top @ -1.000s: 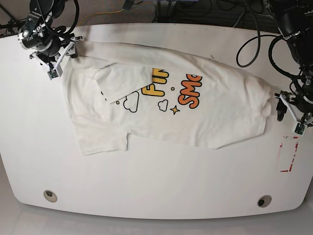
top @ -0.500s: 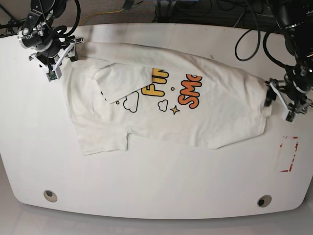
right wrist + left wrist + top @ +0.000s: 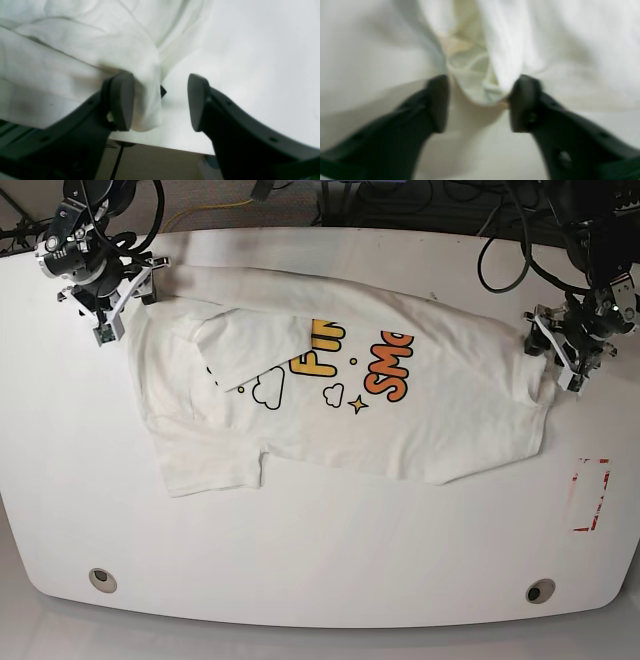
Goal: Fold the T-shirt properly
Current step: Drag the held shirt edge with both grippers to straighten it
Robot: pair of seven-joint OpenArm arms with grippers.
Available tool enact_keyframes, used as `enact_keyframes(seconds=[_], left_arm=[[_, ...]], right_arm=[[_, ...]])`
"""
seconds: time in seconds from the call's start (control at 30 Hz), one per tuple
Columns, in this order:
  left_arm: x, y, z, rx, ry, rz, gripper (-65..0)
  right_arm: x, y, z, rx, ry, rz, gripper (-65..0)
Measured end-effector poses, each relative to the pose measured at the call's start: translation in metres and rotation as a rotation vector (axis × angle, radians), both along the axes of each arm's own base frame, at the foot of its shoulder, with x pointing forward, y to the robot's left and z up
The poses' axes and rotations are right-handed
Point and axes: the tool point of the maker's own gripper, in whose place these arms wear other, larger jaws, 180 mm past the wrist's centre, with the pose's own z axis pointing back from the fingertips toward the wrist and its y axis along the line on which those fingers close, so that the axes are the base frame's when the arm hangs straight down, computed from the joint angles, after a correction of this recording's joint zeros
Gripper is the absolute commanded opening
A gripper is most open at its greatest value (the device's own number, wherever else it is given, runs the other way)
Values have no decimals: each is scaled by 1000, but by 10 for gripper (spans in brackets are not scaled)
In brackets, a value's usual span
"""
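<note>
Garment: the white short-sleeved cotton T-shirt [image 3: 340, 395] with yellow-orange lettering, white clouds and a small star lies spread across the white rounded surface [image 3: 320, 550], print side up, one sleeve flap turned in over its chest, hem end toward the base view's right.

Left gripper: the left gripper [image 3: 480, 103] sits at the shirt's right-hand edge in the base view, jaws partly apart with a bunched fold of white cloth between them. One fingertip [image 3: 523, 100] touches the fabric; the other stands clear, so nothing is clamped.

Right gripper: the right gripper [image 3: 160, 102] is at the shirt's far corner near the surface's edge, jaws apart. Cloth lies against one fingertip [image 3: 122, 100], while the other has bare surface before it; no hold.

Step in hand: judged to be taking hold of two opposite ends before the next fold, the far side being already folded over the print.

Next move calls for: both jaws likely need to pinch their fabric through all layers, then lift evenly, so the cloth does not slip or drag crooked.
</note>
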Motion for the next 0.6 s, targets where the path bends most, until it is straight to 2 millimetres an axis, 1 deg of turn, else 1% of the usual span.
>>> enact_keyframes(seconds=[0.13,0.3,0.33,0.43,0.57,0.6], left_arm=[[10,2,-1,-18,-37,12,-399],[10,1,0,-17,-44,9,-499],[10,1,1,-15,-44,8,-507],[9,1,0,-14,-44,7,-510],[9,3,2,-11,-45,7,-510],[9,5,3,-4,-44,6,-510]], right_arm=[[-3,4,-4,32,-1,-33,-323],[-11,1,-14,39,40,-54,-323],[-11,2,-14,45,40,-53,-323],[-14,16,-21,69,63,-40,-331],[-20,44,-30,148,80,-33,-387],[-23,47,-31,156,87,-36,-392]])
